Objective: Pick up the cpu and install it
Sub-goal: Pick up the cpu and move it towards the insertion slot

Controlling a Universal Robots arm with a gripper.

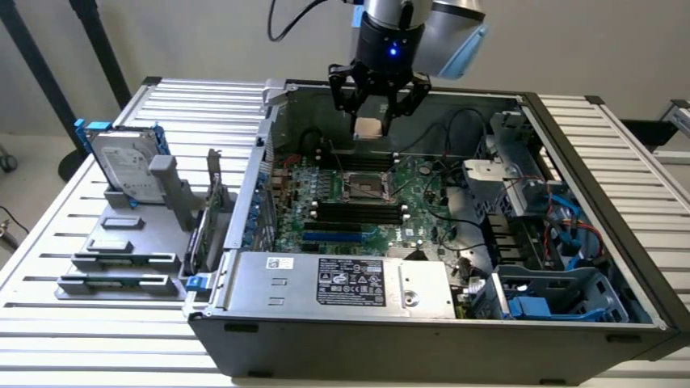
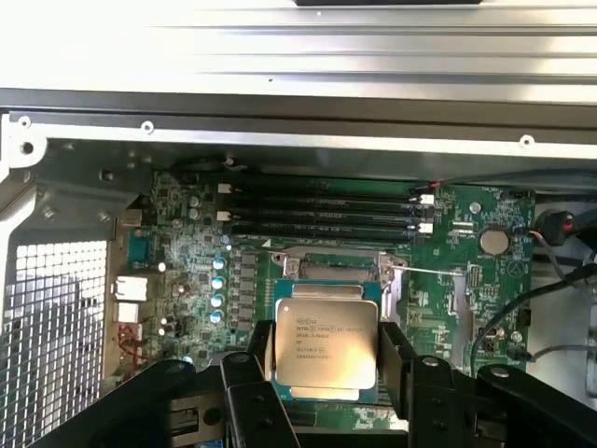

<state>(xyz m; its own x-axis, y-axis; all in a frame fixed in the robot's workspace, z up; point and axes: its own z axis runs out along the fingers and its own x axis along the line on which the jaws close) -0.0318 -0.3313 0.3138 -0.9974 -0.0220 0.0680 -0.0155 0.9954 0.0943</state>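
My gripper [image 1: 369, 128] hangs above the open computer case, shut on the cpu [image 1: 369, 127], a small flat square chip held between its black fingers. In the wrist view the cpu [image 2: 326, 343] shows its shiny silver-grey top with printed text, clamped by a finger [image 2: 394, 359] on each side. Beneath it lies the green motherboard [image 2: 187, 271] with the open cpu socket [image 2: 331, 271] just past the chip's edge. In the exterior view the socket [image 1: 364, 187] sits well below the gripper, with the chip clear of it.
Dark memory sticks [image 2: 322, 213] line the board beyond the socket. The case [image 1: 431, 331] has a power supply [image 1: 345, 283] at the front and cables and blue brackets [image 1: 539, 307] on the exterior view's right. A hard drive with blue bracket [image 1: 124, 162] stands on a grey holder at the exterior view's left.
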